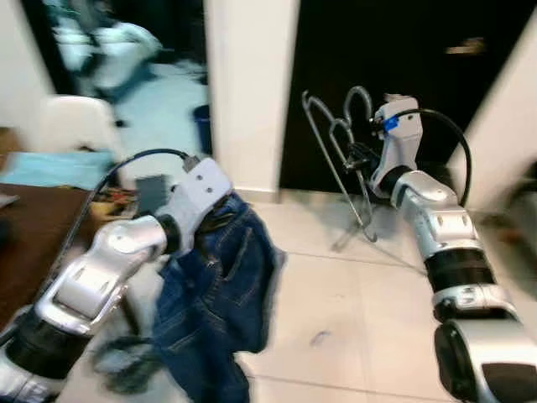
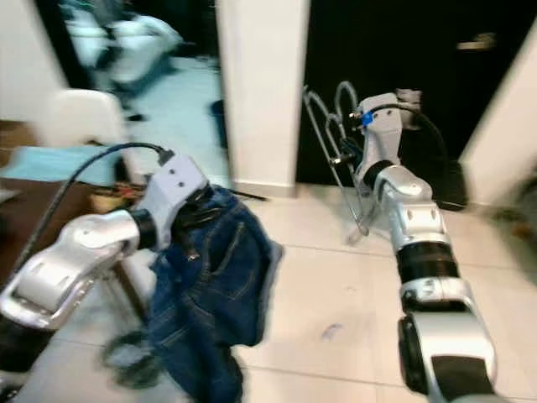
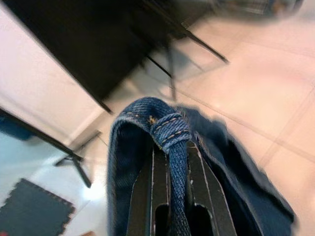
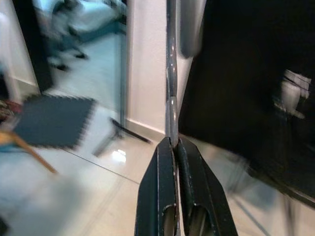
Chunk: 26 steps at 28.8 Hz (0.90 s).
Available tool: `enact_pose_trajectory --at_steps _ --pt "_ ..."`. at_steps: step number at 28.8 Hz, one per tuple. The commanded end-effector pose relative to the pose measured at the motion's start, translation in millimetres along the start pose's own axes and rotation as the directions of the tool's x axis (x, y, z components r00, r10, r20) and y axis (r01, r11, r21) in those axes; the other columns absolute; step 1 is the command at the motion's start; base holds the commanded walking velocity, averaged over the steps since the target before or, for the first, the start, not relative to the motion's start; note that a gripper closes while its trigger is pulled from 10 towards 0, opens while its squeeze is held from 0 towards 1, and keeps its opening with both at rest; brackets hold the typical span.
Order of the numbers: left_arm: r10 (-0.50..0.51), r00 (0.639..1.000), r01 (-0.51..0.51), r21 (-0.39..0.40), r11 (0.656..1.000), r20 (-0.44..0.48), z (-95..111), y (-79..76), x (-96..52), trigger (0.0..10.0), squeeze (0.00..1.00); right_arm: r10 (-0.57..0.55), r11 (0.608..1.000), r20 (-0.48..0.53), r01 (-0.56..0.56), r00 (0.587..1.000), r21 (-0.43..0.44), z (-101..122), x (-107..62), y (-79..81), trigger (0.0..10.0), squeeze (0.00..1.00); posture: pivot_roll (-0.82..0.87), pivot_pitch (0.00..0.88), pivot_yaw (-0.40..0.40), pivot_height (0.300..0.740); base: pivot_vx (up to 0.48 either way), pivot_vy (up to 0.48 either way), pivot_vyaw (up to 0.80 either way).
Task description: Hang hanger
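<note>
Our right gripper (image 1: 362, 158) is closed on the metal hanger (image 1: 336, 138), held up at the far right before the dark doorway. We judge it light, stiff and slippery, so holding its thin wire is best. Our left gripper (image 3: 172, 196) clamps the soft jeans (image 1: 214, 302) by 1 belt loop (image 3: 171, 133). We see a dark blue bin by the left doorway.

Motion blur softens both eye views, worst toward the edges. Daylight floods in from the room at 11 o'clock, blowing out its pale floor (image 1: 159, 109). The doorway (image 1: 403, 84) at 1 o'clock stays nearly black. Both wrist views smear beyond the fingers.
</note>
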<state>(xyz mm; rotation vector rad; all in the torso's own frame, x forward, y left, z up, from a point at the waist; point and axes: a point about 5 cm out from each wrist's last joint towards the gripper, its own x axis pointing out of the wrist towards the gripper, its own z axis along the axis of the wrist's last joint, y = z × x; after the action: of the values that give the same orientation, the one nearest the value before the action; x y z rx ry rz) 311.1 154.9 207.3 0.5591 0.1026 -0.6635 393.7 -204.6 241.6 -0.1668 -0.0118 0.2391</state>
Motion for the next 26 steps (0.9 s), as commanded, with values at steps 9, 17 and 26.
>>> enact_pose_trajectory --at_steps 9,17,26 --pt "0.255 0.918 -0.299 -0.109 0.948 -0.303 -111 15.8 -11.2 10.0 0.00 0.049 0.991 -0.240 -0.078 0.970 -0.111 -63 -22.1 -8.8 10.0 0.00 -0.12 0.000 -0.003 0.740 0.000 0.000 -0.79" --pt "0.334 0.827 -0.498 -0.313 0.809 -0.452 -159 -0.8 -18.5 10.0 0.00 0.059 0.990 -0.350 -0.099 0.935 -0.099 -101 -39.0 -8.0 10.0 0.00 -0.13 0.000 -0.001 0.740 0.000 0.000 -0.79" --pt "0.423 0.868 -0.444 -0.024 0.896 -0.258 -129 30.1 -18.7 10.0 0.00 0.142 0.978 -0.320 -0.182 0.937 -0.099 -93 -38.9 -4.4 10.0 0.00 -0.12 0.000 -0.003 0.740 0.000 0.000 -0.79"
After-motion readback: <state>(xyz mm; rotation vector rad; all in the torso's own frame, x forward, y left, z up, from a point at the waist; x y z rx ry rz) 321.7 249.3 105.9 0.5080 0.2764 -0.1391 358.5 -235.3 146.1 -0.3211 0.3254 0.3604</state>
